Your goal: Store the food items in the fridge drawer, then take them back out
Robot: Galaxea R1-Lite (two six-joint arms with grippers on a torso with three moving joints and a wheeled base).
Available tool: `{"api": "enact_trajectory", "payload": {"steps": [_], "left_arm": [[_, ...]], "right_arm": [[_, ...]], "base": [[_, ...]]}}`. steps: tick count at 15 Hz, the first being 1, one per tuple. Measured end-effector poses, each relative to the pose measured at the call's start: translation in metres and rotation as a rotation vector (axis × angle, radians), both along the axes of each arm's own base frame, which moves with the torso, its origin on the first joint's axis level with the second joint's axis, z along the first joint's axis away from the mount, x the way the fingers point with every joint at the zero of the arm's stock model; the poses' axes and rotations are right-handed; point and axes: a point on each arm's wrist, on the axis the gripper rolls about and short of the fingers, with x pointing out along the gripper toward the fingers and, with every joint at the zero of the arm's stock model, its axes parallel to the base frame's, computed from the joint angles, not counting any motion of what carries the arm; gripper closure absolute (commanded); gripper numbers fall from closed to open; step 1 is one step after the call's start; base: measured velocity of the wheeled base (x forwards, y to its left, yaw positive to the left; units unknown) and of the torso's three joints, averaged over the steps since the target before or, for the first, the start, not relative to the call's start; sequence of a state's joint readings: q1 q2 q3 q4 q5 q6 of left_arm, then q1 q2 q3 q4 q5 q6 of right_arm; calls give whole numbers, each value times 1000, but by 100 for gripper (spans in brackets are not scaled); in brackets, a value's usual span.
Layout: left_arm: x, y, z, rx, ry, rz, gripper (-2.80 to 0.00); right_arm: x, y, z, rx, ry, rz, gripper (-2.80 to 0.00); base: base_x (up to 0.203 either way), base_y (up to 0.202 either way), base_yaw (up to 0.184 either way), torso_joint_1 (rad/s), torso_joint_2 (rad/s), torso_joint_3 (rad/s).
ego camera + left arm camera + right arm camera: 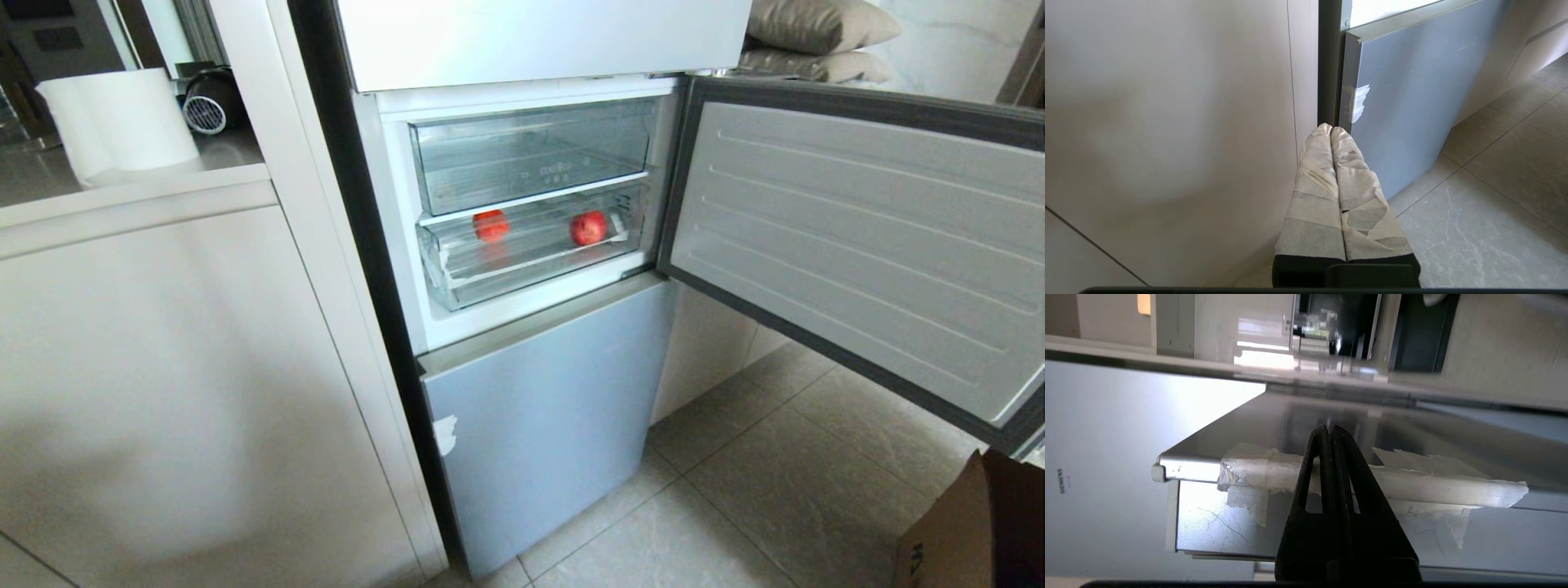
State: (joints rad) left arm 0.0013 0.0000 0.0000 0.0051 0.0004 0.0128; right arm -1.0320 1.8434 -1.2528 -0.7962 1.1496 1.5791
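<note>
Fridge door [857, 245] stands open to the robot's right. Two food items lie in the fridge drawer [531, 273], the lower clear one beneath the lettered drawer [531, 155]: one ball [491, 224] toward the left, the other [589, 228] toward the right, well apart, both on the ribbed floor. The drawer looks pushed most of the way in.

Your left gripper [1331, 132] hangs low beside the cabinet panel [1167, 122] and the fridge's lower grey door [1412, 102]; its taped jaws are pressed together and empty. Your right gripper [1329, 435] is outside the head view; its wrist camera shows black jaws closed on nothing, pointed at a taped metal edge [1372, 482], apparently the rim of the open door, though whether it touches is not clear.

Judgement: storing appears done, since both items sit in the drawer. Next for you is to swing the fridge door toward closed with your right arm; retrieval comes later. Neither arm is near the drawer yet.
</note>
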Motion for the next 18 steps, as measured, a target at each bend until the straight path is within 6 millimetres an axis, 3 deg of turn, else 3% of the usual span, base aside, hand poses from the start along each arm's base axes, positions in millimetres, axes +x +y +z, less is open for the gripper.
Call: {"api": "enact_trajectory", "payload": {"steps": [3, 5, 9, 11, 14, 18], "left_arm": [[0, 0, 0, 0, 0, 1, 0], [0, 0, 0, 0, 0, 0, 0], [0, 0, 0, 0, 0, 0, 0], [0, 0, 0, 0, 0, 0, 0], [0, 0, 0, 0, 0, 1, 0], [0, 0, 0, 0, 0, 0, 0]], "right_arm": [[-19, 30, 5, 13, 9, 18, 0], [-37, 55, 19, -18, -9, 15, 0], [-79, 109, 87, -77, -102, 19, 0], [-92, 122, 107, -148, -161, -41, 0], [-95, 115, 111, -348, -249, -215, 0], [-79, 76, 73, -488, -170, -602, 0]], "base": [[0, 0, 0, 0, 0, 0], [0, 0, 0, 0, 0, 0], [0, 0, 0, 0, 0, 0], [0, 0, 0, 0, 0, 0], [0, 0, 0, 0, 0, 0], [0, 0, 0, 0, 0, 0]]}}
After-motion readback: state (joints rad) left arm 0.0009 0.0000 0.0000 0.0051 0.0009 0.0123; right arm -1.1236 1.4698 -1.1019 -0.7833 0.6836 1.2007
